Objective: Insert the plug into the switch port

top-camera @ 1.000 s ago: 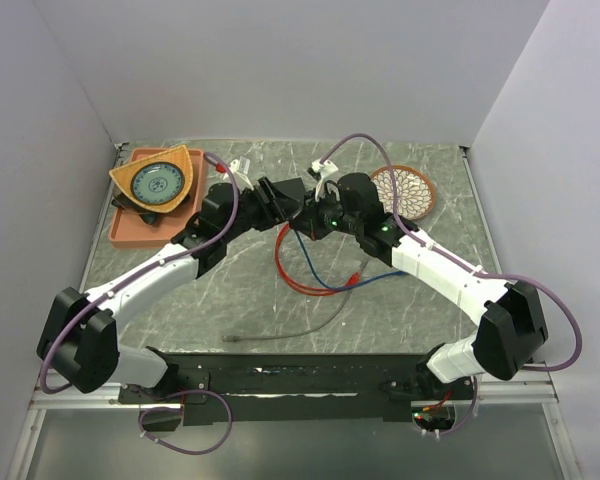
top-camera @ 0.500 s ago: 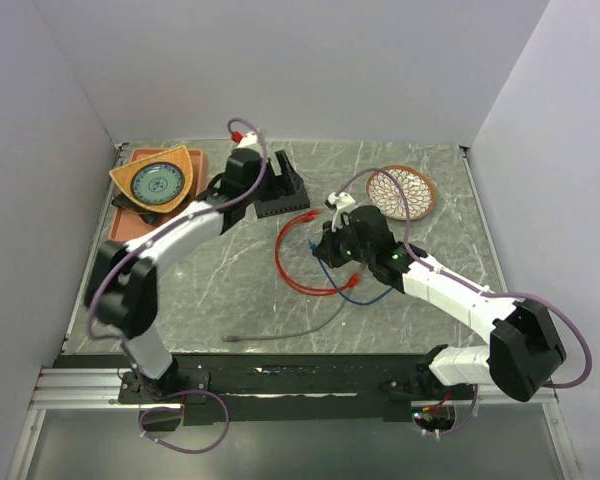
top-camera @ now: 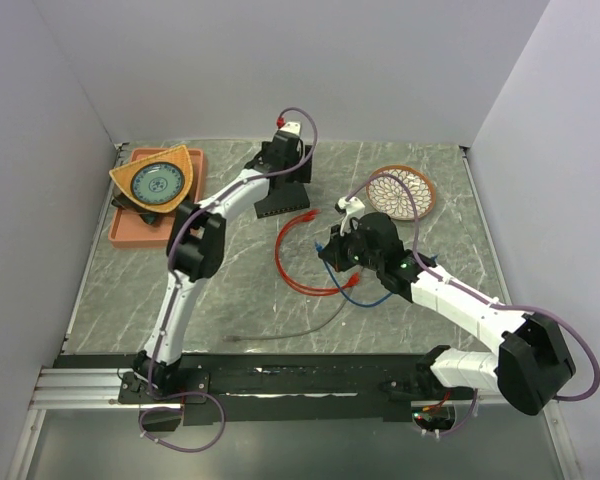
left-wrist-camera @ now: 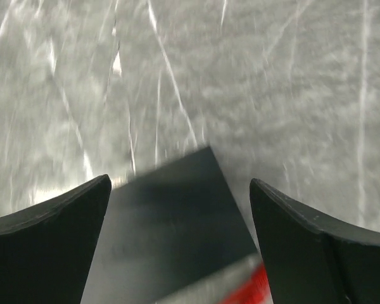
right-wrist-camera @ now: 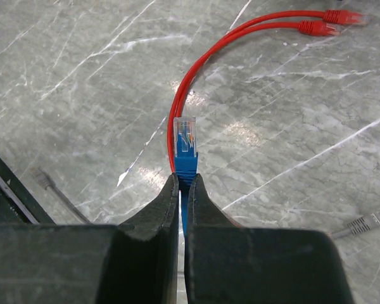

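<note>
The black switch box lies flat at the back of the table, and its ports along the near edge are too small to tell apart. My left gripper hovers over it, open, with a blurred corner of the box between its spread fingers. My right gripper is at mid-table, shut on the blue plug, which sticks out past the gripper. Its blue cable trails behind.
A red cable loops beside the right gripper, its two red plugs lying ahead. A grey cable lies near the front edge. An orange tray with a plate stands back left, a woven coaster back right.
The left arm has swung from mid-table to the back, stretched out over the box, and its jaws have opened. The right gripper has drawn back slightly with the blue plug.
</note>
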`<state>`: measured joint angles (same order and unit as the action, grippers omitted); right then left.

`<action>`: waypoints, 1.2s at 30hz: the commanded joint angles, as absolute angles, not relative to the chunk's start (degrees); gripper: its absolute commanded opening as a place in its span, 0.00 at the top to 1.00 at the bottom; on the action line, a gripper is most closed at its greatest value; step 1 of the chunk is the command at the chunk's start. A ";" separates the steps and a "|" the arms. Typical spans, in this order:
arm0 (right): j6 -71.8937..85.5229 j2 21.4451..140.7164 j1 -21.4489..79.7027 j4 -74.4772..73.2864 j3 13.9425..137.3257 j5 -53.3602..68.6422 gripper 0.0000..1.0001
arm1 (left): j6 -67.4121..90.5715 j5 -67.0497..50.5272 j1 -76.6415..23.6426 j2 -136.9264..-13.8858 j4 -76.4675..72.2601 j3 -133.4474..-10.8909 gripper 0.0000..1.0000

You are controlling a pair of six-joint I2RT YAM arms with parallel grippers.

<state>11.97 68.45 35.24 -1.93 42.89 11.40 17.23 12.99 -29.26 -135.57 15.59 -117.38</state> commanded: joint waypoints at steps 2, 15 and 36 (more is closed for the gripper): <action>11.69 68.20 34.63 2.72 41.31 11.42 1.00 | 9.50 13.36 -28.48 -142.64 17.67 -128.32 0.04; 11.51 69.69 34.45 3.60 40.78 11.60 1.00 | 11.42 6.15 -25.75 -147.75 23.37 -131.84 0.03; 11.25 68.55 34.54 1.67 41.22 16.70 1.00 | 28.82 10.99 -21.45 -124.38 23.99 -90.55 0.10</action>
